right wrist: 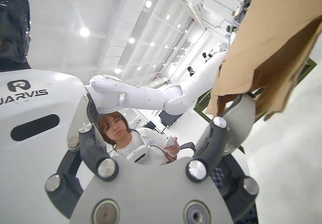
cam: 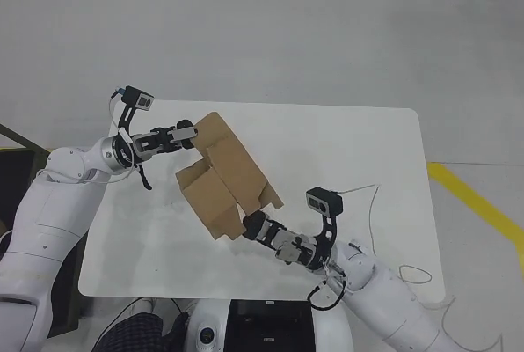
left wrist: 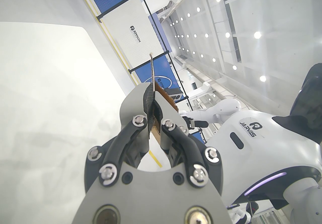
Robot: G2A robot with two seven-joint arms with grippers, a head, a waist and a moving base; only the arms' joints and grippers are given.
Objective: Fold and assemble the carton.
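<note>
1. Carton [cam: 222,176], brown and half folded, spans the two grippers at a tilt over the white table [cam: 350,176] in the top view. The left gripper [cam: 188,134] is at its far corner and the right gripper [cam: 251,225] at its near end.
2. Left wrist view: the fingers [left wrist: 130,109] are pressed together, pinching a thin cardboard edge.
3. Right wrist view: the jaws stand spread, one finger [right wrist: 241,109] touching a hanging flap.
</note>
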